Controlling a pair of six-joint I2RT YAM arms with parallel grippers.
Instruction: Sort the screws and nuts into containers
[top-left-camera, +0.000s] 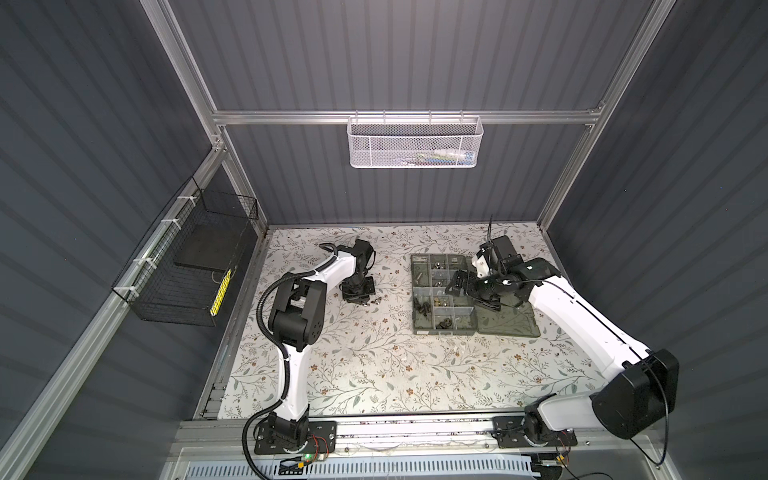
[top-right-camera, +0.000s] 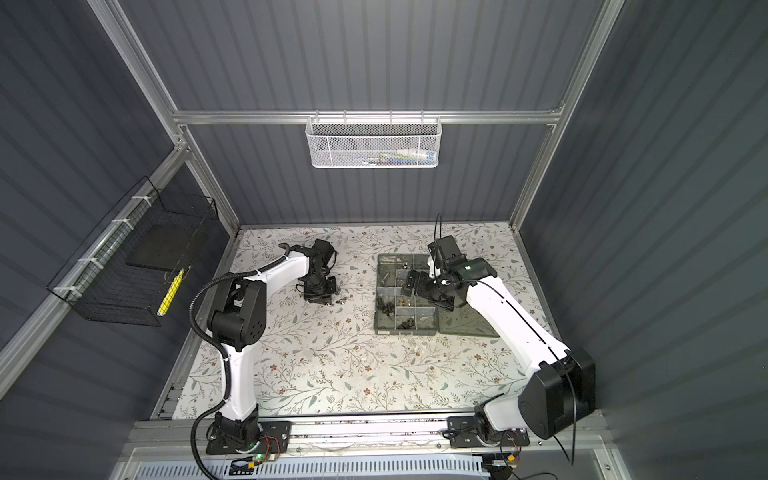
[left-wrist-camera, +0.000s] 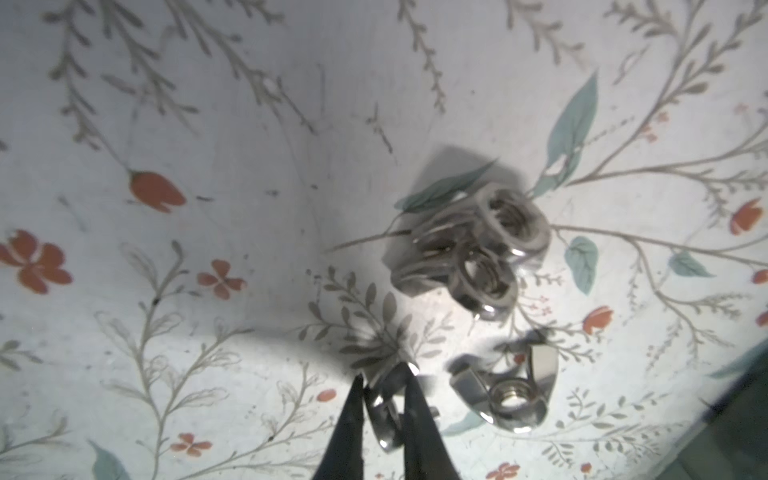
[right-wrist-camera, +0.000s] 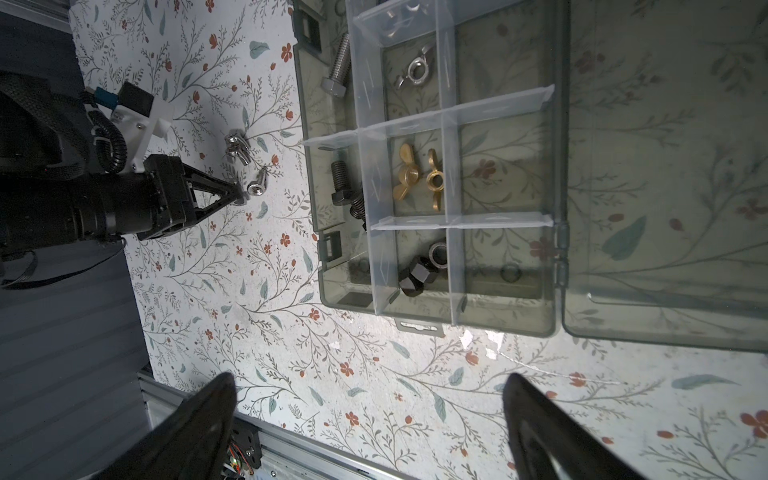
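Your main risk is the hold itself. The left gripper (left-wrist-camera: 384, 372) is closed on a small silver nut (left-wrist-camera: 384, 419) with only the very tips of its fingers (left-wrist-camera: 353, 424), so the smooth piece may twist or squirt out as you lift. The wrist view is blurred here, so I judge it pinched rather than merely flanked, and I cannot say how squarely.

A wing nut (left-wrist-camera: 509, 395) lies just beside the pinched one, and a heap of nuts (left-wrist-camera: 478, 249) is near. A sideways drag would scatter them across the table (top-left-camera: 374, 374).

The second hazard is traffic. The right gripper (right-wrist-camera: 370, 376) hangs empty, jaws wide apart, over the box (top-left-camera: 444, 331), exactly where you must carry the piece, so the arms could meet. The dividers are close-set, so a high release could bounce the nut into the wrong compartment (right-wrist-camera: 432, 99).

The loose pieces sit in the table's far half, left of centre. The box lies near them, toward the right edge.
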